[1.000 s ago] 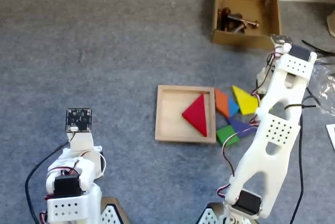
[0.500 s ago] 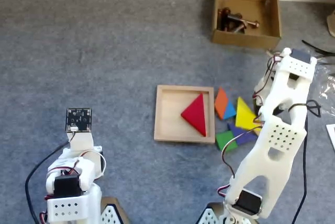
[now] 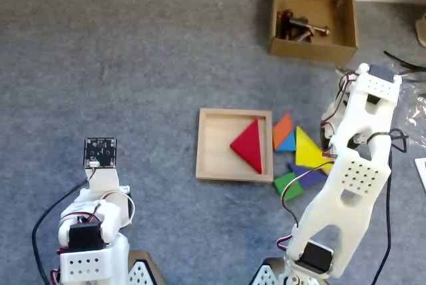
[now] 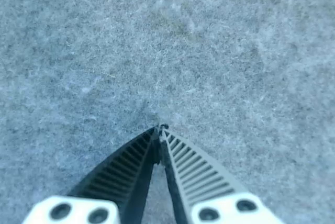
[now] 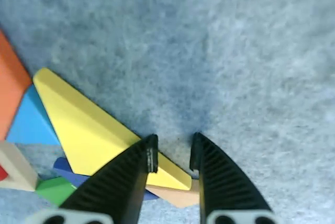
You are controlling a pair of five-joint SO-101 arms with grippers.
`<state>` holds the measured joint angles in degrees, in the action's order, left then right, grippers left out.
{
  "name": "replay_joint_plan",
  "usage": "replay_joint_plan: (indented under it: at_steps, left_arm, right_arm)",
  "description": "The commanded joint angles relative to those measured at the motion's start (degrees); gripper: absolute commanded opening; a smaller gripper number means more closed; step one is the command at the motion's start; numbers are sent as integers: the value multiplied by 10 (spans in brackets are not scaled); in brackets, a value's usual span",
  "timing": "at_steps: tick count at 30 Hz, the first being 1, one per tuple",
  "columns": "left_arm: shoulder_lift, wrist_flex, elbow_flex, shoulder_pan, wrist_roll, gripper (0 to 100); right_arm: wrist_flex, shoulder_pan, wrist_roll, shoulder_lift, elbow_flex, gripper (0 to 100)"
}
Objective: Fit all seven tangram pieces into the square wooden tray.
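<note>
Beneath the right claw (image 5: 172, 153) lies the narrow end of the yellow triangle (image 5: 99, 130). One fingertip sits at the triangle's long edge and the other stands over bare worktop (image 5: 251, 51) just beside it. The claw is released: a clear gap separates the tips and nothing is clamped between them. The yellow triangle is a flat, long piece with a bright painted top and a paler side edge, lying flat on the grey felt-like worktop outside the tray (image 3: 202, 145). From the high view it sits just beside the orange piece (image 3: 283, 127) and the light blue triangle (image 3: 288, 143), on their side away from the tray, with the right arm (image 3: 353, 172) crossing over its outer corner. It overlaps the dark blue piece (image 3: 305, 174), and the green piece (image 3: 287, 184) lies near the tray's corner. An unpainted piece (image 5: 178, 197) shows under the triangle's tip in the right wrist view. One red triangle (image 3: 249, 145) rests inside the tray against the wall nearest the loose pieces. The left claw (image 4: 159, 130) is clenched, tips touching, over bare worktop well apart from the pieces. A cardboard box (image 3: 309, 50) holding small objects stands at the far edge.
</note>
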<state>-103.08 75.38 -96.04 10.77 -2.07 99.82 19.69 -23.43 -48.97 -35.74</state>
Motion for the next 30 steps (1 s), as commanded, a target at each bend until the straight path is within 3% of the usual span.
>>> replay_joint_plan:
  at_steps: [1,13,19,25,30]
  left_arm:
    - [4,4,-12,5,-1,5]
    - [4,4,-12,5,-1,5]
    - [4,4,-12,5,-1,5]
    - [4,4,-12,5,-1,5]
    - [4,4,-12,5,-1,5]
  right_arm:
    - [13,-3,-7,20,20,101]
    - [9,-34,-40,215,199,101]
    - [9,-36,-46,262,221,101]
    - [3,-71,-120,291,270,105]
    - [-71,-93,-156,338,342,106]
